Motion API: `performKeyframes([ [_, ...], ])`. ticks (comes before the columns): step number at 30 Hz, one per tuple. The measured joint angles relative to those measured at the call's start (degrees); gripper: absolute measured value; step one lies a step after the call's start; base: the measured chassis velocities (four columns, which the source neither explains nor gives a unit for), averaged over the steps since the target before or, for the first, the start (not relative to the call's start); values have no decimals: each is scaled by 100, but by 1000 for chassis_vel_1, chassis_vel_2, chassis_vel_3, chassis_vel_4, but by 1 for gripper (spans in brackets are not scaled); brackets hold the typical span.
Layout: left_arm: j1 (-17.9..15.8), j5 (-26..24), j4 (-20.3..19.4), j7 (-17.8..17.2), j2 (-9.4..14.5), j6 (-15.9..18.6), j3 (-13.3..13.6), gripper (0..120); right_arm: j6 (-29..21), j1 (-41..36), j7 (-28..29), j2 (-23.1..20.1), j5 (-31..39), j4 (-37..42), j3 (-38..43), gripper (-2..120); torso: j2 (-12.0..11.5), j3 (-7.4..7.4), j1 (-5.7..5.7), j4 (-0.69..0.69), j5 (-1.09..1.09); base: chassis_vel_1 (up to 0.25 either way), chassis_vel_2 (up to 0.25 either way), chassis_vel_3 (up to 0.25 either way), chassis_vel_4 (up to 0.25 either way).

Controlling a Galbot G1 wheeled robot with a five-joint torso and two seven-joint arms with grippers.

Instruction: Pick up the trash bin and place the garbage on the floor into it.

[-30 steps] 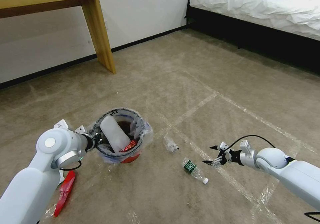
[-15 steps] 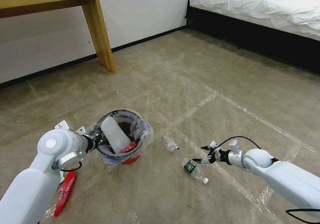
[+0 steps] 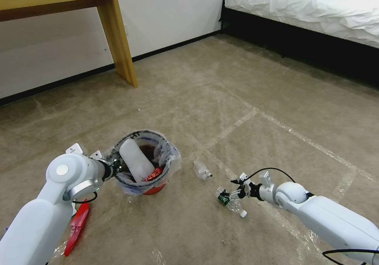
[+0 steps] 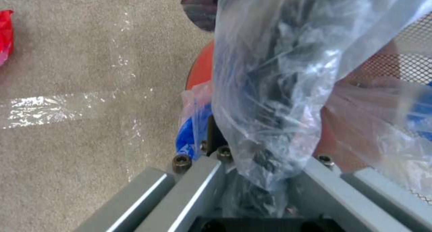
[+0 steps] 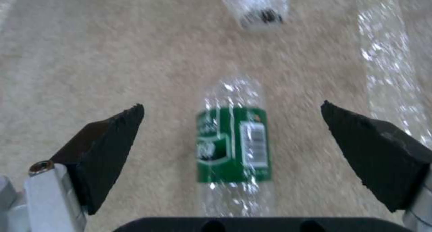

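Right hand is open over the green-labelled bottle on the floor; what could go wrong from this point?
The bottle is round and lies loose on the carpet, so it may roll or squirt out as the open right hand shuts. The left hand grips the bin at its bag-covered rim; that hold might slip. The slipper crowds the opening.

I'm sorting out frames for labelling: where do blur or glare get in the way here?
Right wrist view: motion-smeared, though the green-labelled bottle reads between the open right gripper. Left wrist view: the clear bag veils the trash bin. Head view: sharp, tape lines glinting mildly.
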Motion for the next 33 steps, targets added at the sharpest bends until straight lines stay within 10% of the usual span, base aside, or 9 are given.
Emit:
performKeyframes([
  [33,-15,138,55,43,-97,26,60,0,-46,-109,111,401,-173,-373,34,100,0,0,0,0,0,0,0,0,0],
])
